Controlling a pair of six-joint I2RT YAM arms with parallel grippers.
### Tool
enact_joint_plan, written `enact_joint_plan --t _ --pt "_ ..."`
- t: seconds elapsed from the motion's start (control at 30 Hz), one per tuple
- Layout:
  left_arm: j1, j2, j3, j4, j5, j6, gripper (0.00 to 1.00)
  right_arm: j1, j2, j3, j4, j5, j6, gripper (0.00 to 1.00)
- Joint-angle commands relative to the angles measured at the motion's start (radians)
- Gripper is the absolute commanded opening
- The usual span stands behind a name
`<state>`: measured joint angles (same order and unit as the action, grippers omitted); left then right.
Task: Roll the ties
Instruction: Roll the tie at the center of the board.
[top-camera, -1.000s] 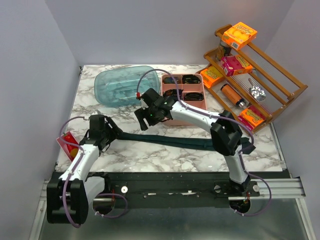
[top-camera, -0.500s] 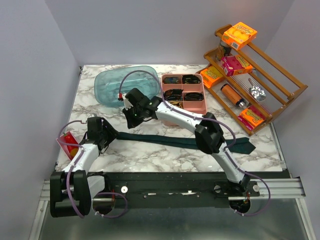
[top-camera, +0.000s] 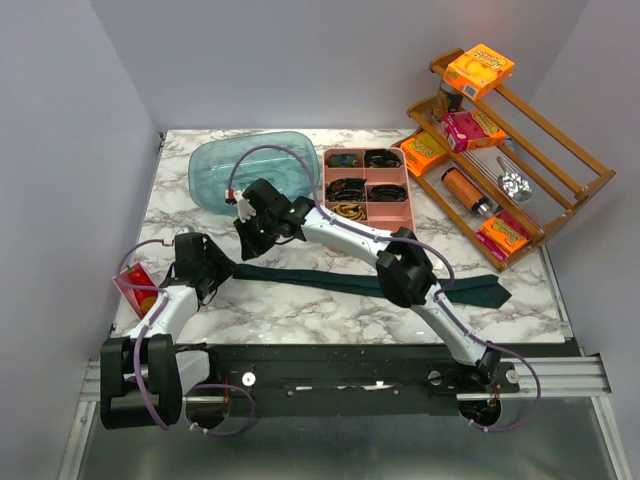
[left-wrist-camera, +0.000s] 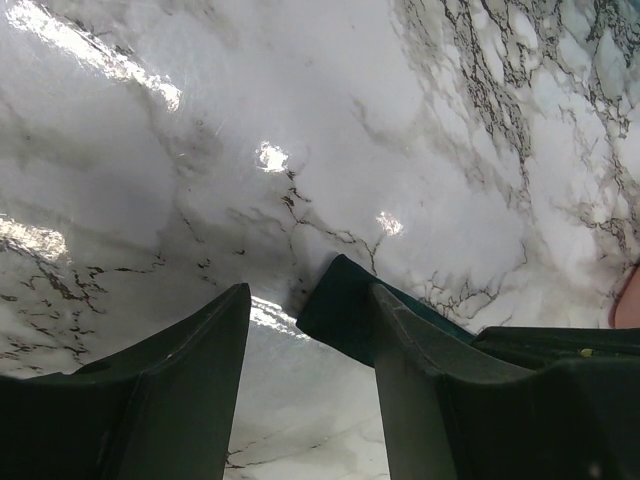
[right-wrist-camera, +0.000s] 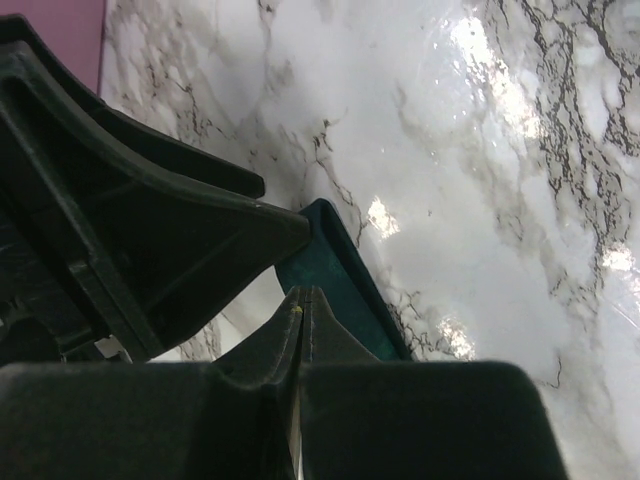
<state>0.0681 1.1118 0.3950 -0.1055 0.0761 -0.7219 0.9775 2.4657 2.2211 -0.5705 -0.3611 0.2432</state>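
Observation:
A long dark teal tie (top-camera: 340, 279) lies flat across the marble table, its wide pointed end (top-camera: 488, 290) at the right. Its narrow end (left-wrist-camera: 338, 308) sits at my left gripper (left-wrist-camera: 305, 330), which is open, the fabric tip just inside the right finger (left-wrist-camera: 430, 400). My right gripper (right-wrist-camera: 302, 296) is shut with nothing between its tips, hovering just behind that same narrow end (right-wrist-camera: 325, 262), close to the left gripper (top-camera: 216, 268). In the top view the right gripper (top-camera: 244, 236) reaches far left. Several coiled cables fill the pink tray (top-camera: 402, 216).
A pale blue plastic tub (top-camera: 250, 170) lies at the back left, close behind the right wrist. A wooden rack (top-camera: 560, 190) with snack boxes stands at the right. A red packet (top-camera: 135, 287) lies by the left table edge.
My right arm has swung left along the tie and its gripper has shut. The left gripper has narrowed a little. The tie's wide end now shows at the right.

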Motion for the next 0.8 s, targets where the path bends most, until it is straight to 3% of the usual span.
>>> enact_joint_plan --t 0.0,0.5,0.77 --pt "0.009 0.017 0.013 0.006 0.001 0.015 0.61 0.018 0.061 0.057 0.017 -0.035 0.008 0.07" --pt "0.01 -0.027 -0.016 0.053 0.047 0.006 0.63 0.018 0.136 0.055 -0.035 -0.027 0.054 0.06" --pt "0.009 0.011 -0.051 0.144 0.111 0.009 0.55 0.007 0.127 0.031 -0.028 -0.032 0.068 0.06"
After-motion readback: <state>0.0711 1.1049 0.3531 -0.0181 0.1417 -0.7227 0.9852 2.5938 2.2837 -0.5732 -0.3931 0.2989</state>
